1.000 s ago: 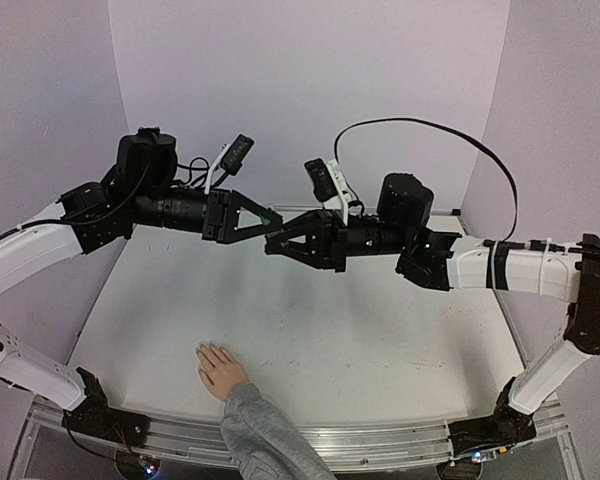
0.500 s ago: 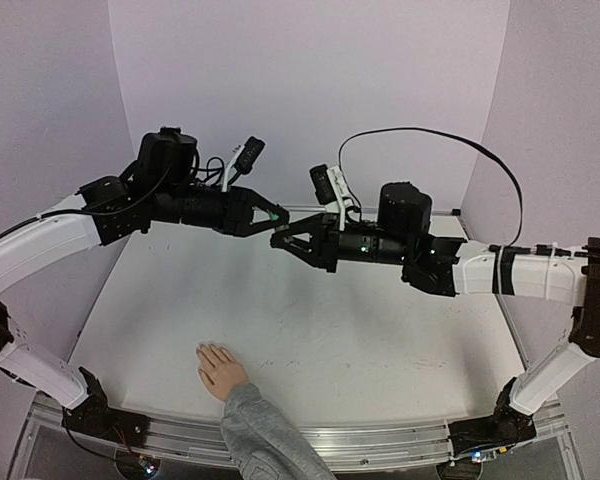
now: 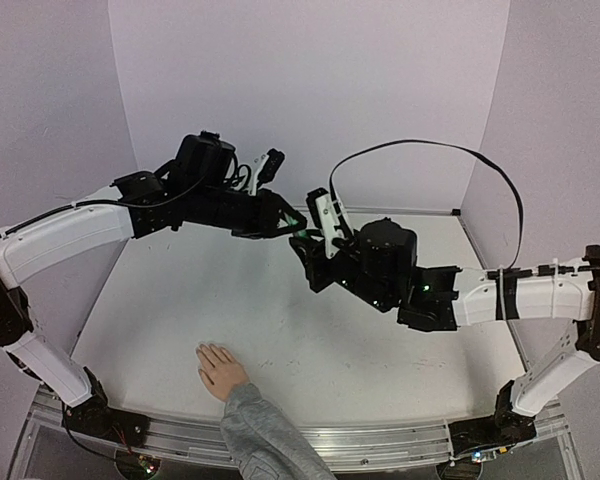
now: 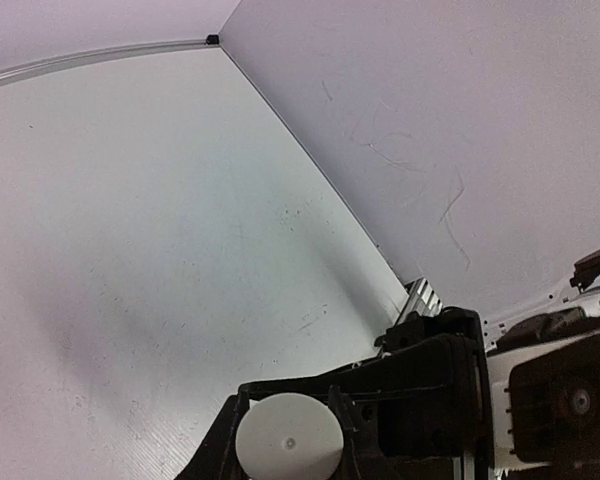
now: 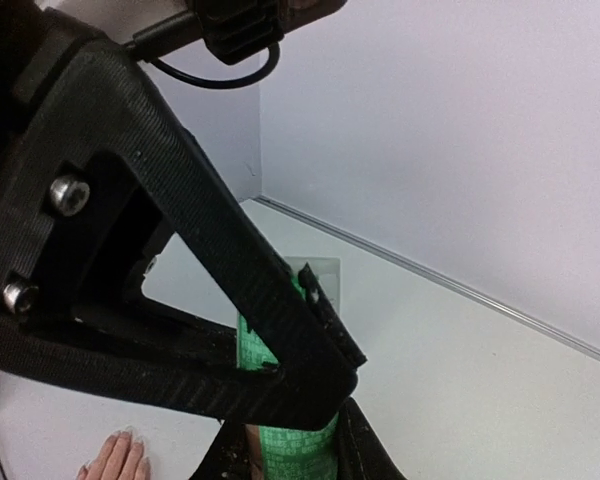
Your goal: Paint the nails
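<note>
A small flesh-coloured hand (image 3: 220, 368) in a grey knit sleeve (image 3: 260, 430) lies palm down at the table's near edge. Its pale nails (image 3: 208, 350) can be made out; its fingertips also show in the right wrist view (image 5: 115, 462). Both grippers meet in mid-air above the table's back middle, far from the hand. My right gripper (image 3: 308, 250) (image 5: 292, 455) is shut on a small bottle with a green label (image 5: 285, 445). My left gripper (image 3: 296, 226) (image 4: 285, 425) crosses it and is shut on the bottle's white round end (image 4: 288, 440).
The white table (image 3: 280, 310) is walled by pale panels at the back and both sides. A black cable (image 3: 430, 150) loops above the right arm. A metal rail (image 3: 380, 440) runs along the near edge.
Both grippers stayed joined on the bottle. The left arm reached further right, the meeting point shifted right and a little down, and the right wrist turned and dropped lower. The hand has not moved.
</note>
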Tool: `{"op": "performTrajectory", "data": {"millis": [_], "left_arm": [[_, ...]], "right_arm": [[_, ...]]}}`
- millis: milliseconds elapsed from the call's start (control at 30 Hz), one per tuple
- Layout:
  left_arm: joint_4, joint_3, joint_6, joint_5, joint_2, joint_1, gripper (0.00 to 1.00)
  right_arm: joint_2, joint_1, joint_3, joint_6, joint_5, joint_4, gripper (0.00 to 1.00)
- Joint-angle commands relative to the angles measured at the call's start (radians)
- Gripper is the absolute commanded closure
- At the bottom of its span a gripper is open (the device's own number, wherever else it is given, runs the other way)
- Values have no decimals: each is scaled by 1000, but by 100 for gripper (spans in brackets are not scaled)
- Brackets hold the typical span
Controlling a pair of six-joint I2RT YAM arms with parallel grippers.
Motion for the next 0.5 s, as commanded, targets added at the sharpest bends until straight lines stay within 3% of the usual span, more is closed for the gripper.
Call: {"op": "performTrajectory", "data": {"millis": [0, 133, 200, 333, 467], "left_arm": [[-50, 39, 14, 54, -30, 5, 62], [44, -44, 53, 96, -116, 7, 25], [93, -77, 73, 125, -160, 8, 13], [107, -70, 134, 246, -186, 7, 8], [125, -46, 154, 356, -178, 5, 15]], "right_arm": [[-139, -158, -122, 76, -318, 228, 100], [-194, -230, -175, 114, -648, 278, 100], [-205, -264, -179, 134, -833, 283, 100], [-177, -318, -142, 243, -1232, 316, 100], [-140, -319, -103, 326, -1349, 366, 100]]}}
